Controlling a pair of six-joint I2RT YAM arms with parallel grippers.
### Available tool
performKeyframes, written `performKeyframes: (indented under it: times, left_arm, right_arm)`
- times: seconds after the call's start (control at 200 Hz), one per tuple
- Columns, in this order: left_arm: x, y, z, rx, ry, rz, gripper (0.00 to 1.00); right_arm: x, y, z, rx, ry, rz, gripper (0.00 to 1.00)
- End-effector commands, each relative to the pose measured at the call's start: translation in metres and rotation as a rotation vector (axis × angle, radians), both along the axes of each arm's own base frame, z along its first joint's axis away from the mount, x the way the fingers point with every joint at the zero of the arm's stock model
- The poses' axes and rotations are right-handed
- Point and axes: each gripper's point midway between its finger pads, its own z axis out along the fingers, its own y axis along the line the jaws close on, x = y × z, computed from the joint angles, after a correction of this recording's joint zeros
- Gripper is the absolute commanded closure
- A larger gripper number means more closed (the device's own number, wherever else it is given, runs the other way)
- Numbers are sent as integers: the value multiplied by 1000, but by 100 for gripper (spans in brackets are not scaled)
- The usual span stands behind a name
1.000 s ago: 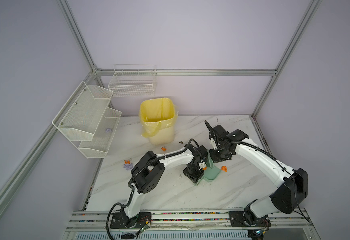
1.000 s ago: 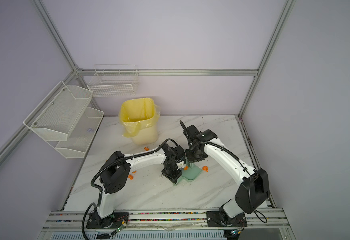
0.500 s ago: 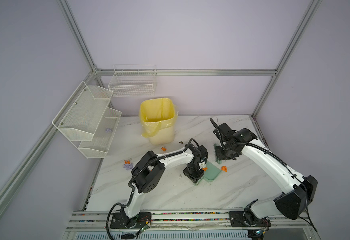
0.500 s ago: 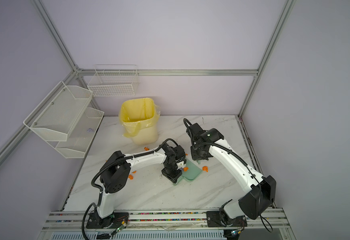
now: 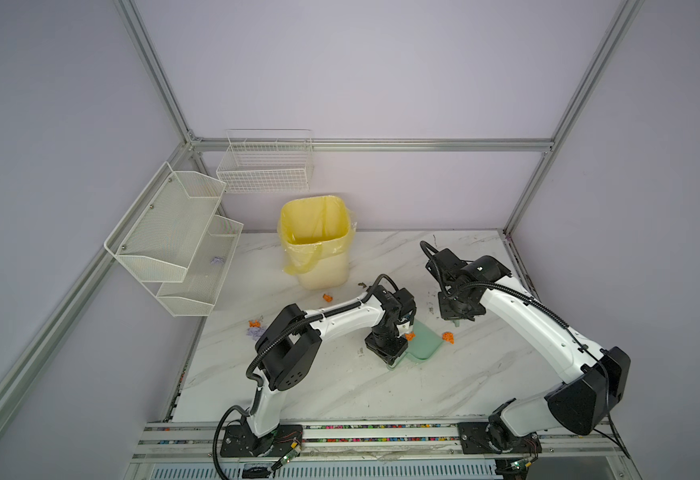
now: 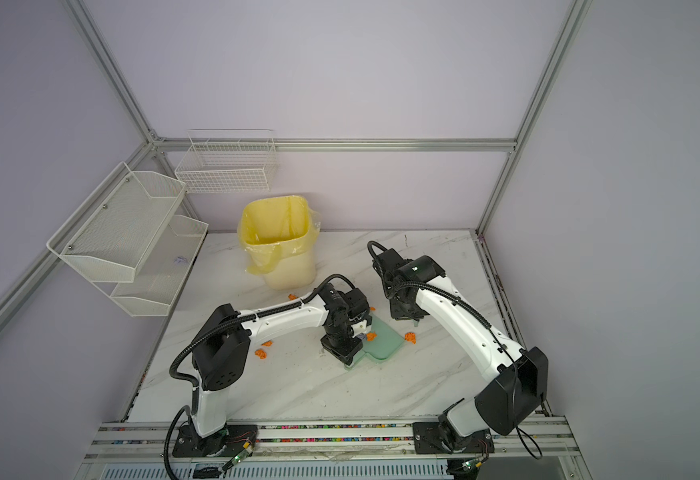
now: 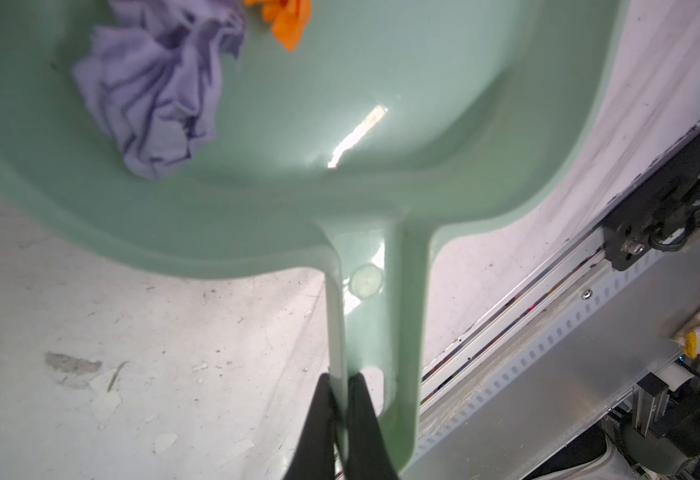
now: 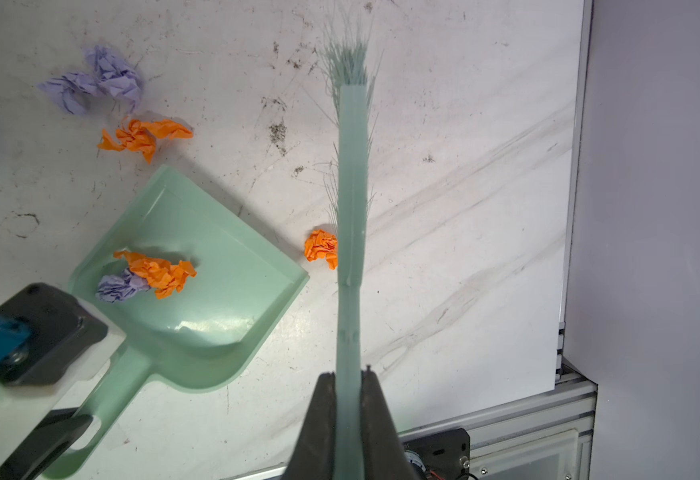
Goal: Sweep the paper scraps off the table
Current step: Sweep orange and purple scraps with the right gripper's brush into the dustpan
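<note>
Change over 1 second, both top views: the right gripper [image 5: 457,319], clamped on the green brush [image 8: 352,208], has drawn back from the dustpan [image 5: 425,345] toward the right of the frame. The pan floor it overlapped now lies exposed, with 1 orange scrap [image 5: 409,336] showing on it.

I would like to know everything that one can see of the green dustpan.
The dustpan is pale green, glossy plastic as it looks, with a flat scoop, raised side and back walls and a hollow handle. It is held just above the table. The left gripper is shut on one handle wall. Inside lie a lilac scrap and an orange scrap, close together.
</note>
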Motion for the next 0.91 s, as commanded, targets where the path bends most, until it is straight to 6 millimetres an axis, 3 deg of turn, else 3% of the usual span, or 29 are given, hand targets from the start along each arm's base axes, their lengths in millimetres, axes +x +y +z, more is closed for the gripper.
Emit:
performKeyframes:
  times: [0.0,0.27,0.6,0.9]
  left_arm:
    - [-11,-1,9,-19,2,-32,100]
    - [-23,-7,3,-22,33,-53,100]
    - [-21,-10,-6,-17,47,-60,100]
    - [-21,-15,-10,-23,77,-60,100]
  right_arm:
    - [-8,-14,-9,-67,41,-29,100]
    - [-11,-12,-21,-77,86,-12,100]
    - [-18,4,-43,-10,165,56,100]
    - [-21,11,-48,29,183,91,100]
